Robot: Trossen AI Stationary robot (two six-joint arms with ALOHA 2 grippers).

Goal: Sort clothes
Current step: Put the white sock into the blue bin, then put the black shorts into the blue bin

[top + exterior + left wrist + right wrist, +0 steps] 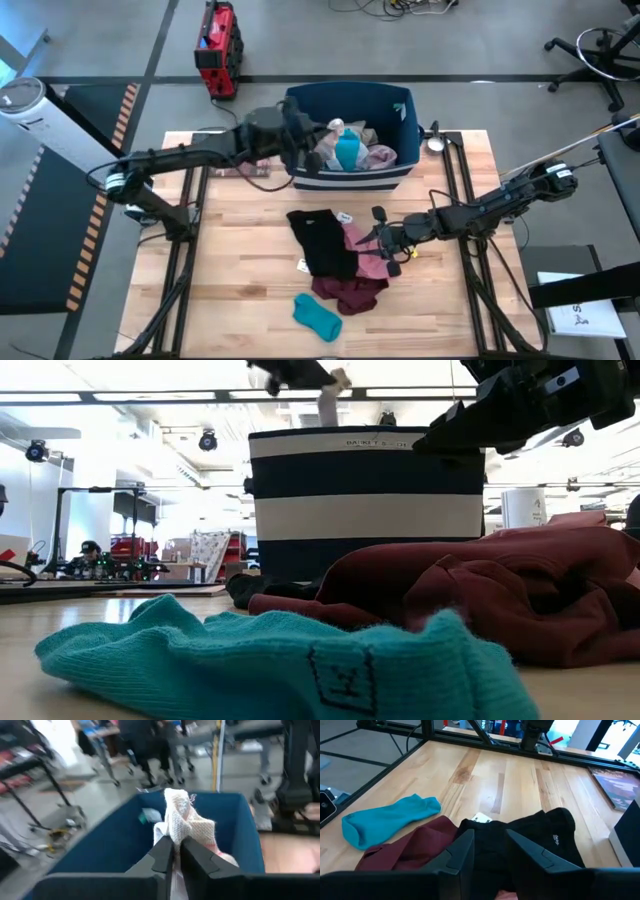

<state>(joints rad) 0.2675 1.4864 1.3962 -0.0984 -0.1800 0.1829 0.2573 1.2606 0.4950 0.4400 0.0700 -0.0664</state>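
Beside the striped bin (350, 175), black (322, 243), maroon (347, 292) and teal (317, 315) clothes lie on the tabletop (230, 270). Above the bin, left claw (172, 851) is clenched on a cream cloth (185, 817); right claw (489, 842) hovers mostly shut over the black garment.

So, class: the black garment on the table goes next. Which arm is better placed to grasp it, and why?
The right. The right gripper hovers mostly shut at the black garment. The left gripper is over the blue bin, shut on a white cloth.

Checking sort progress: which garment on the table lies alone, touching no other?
The teal sock, at the table's near edge; the black, pink and maroon pieces overlap in one pile.
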